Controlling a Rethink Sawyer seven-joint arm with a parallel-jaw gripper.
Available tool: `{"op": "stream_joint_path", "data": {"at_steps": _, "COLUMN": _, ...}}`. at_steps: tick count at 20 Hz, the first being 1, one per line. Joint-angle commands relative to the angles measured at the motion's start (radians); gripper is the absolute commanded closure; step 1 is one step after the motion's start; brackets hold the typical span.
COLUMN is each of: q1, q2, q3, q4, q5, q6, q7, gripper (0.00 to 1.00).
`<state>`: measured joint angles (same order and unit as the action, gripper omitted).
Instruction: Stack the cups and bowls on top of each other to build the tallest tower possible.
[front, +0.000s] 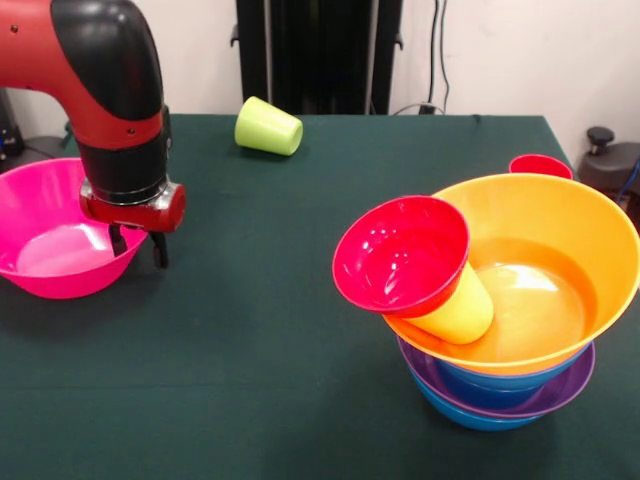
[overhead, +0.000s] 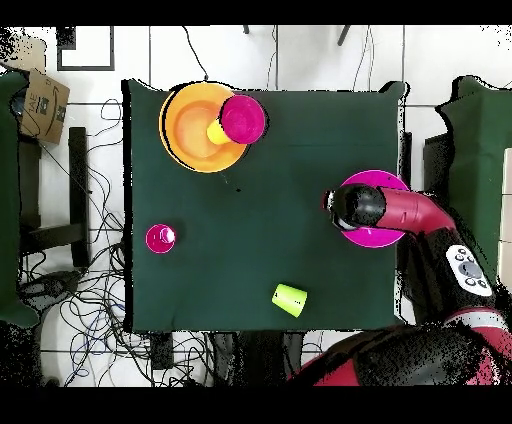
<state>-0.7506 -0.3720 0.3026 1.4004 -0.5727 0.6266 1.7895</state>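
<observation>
Tower (front: 505, 385): nearest the camera, front right of the surface (front: 270, 330); blue and purple bowls at the bottom, wide orange bowl (front: 560, 215) above.
Yellow cup (front: 462, 310): lying tilted inside the orange bowl, and the red bowl (front: 400, 255) is perched on its mouth, leaning out over the rim to the left.
Pink bowl (front: 45, 240): far left, well apart from the tower.
Pincer (front: 140, 245): hanging at the pink bowl's right rim, two dark fingers spread, nothing in them.
Lime green cup (front: 268, 127): on its side at the far edge.
Red cup (front: 540, 165): just behind the orange bowl.
Risk: that red bowl looks ready to slide; the tilted cup gives a poor seat, and the red bowl's weight could tip it all.
</observation>
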Motion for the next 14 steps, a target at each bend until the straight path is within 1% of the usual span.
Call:
{"op": "stream_joint_path", "data": {"at_steps": 1, "q1": 0.039, "q2": 0.101, "q3": -0.083, "q4": -0.060, "q5": -0.107, "q6": -0.105, "q7": 0.049, "gripper": 1.00}}
{"op": "stream_joint_path", "data": {"at_steps": 9, "q1": 0.050, "q2": 0.097, "q3": -0.095, "q4": -0.062, "q5": -0.077, "q6": -0.066, "q7": 0.027, "gripper": 1.00}}
{"op": "stream_joint_path", "data": {"at_steps": 11, "q1": 0.049, "q2": 0.095, "q3": -0.089, "q4": -0.066, "q5": -0.072, "q6": -0.058, "q7": 0.014, "gripper": 1.00}}
{"op": "stream_joint_path", "data": {"at_steps": 14, "q1": 0.050, "q2": 0.080, "q3": -0.076, "q4": -0.077, "q5": -0.055, "q6": -0.021, "q7": -0.007, "gripper": 1.00}}
